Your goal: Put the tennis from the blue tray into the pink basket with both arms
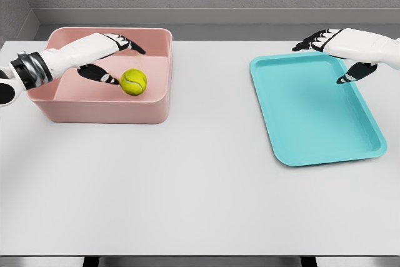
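A yellow-green tennis ball (133, 82) lies inside the pink basket (100, 109) at the table's left, near its right wall. My left hand (115, 57) hovers over the basket just left of the ball, fingers spread and holding nothing. The blue tray (312, 129) lies flat on the right side with nothing in it. My right hand (334, 57) hangs over the tray's far right corner, fingers relaxed and holding nothing.
The white table (187, 186) stretches between the basket and the tray and toward the front edge. A grey wall runs behind the table's far edge.
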Controlling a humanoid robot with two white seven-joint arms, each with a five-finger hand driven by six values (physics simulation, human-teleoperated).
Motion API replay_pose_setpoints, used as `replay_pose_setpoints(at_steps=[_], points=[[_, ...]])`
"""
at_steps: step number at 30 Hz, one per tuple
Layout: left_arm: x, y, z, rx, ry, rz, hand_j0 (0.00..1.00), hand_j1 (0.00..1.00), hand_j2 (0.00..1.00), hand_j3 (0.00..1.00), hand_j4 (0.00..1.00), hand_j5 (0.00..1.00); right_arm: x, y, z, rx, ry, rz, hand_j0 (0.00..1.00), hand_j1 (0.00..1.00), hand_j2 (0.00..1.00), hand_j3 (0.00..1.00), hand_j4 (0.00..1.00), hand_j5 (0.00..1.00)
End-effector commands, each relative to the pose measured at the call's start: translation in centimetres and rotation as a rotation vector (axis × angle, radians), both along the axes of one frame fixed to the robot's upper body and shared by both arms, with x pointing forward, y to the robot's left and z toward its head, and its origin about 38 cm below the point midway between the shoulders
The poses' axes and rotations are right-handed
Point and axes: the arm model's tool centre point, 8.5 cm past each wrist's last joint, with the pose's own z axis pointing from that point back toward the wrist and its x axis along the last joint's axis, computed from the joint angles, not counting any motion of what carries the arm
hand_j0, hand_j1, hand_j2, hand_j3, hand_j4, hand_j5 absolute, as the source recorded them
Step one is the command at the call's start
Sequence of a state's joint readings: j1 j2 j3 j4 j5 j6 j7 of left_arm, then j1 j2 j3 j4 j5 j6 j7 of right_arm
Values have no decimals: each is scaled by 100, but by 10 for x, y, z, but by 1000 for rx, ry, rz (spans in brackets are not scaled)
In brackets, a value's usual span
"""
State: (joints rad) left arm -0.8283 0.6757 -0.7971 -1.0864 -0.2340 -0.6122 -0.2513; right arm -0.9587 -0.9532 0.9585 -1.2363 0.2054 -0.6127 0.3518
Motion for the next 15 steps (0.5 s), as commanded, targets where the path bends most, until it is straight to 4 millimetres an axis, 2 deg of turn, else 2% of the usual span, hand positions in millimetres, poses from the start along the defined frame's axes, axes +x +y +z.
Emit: replay_pose_setpoints(at_steps=[1,6,9,11,12,14,15], points=[[0,1,1,-8,-1,4,100,100,100,100,100,100,0,0,1,6,0,-3,100,100,100,100,100,100],[-5,-2,17,-32,-38,-20,100,100,100,100,100,100,0,-1,1,7,-1,-4,100,100,100,100,100,100],[-15,10,39,-24,-81,-30,100,100,100,100,100,100,0,1,0,9,-1,0,100,100,100,100,100,100],[-29,14,55,-7,-112,-63,100,100,100,100,100,100,0,6,-1,12,1,10,100,100,100,100,100,100],[-39,14,54,-23,-116,-76,100,100,100,100,100,100,1,5,-1,13,0,10,100,100,100,100,100,100],[-56,19,66,-50,-176,-87,100,100,100,100,100,100,1,5,-1,16,-2,9,100,100,100,100,100,100],[-64,18,63,-42,-170,-102,100,100,100,100,100,100,0,4,-4,15,4,6,100,100,100,100,100,100]])
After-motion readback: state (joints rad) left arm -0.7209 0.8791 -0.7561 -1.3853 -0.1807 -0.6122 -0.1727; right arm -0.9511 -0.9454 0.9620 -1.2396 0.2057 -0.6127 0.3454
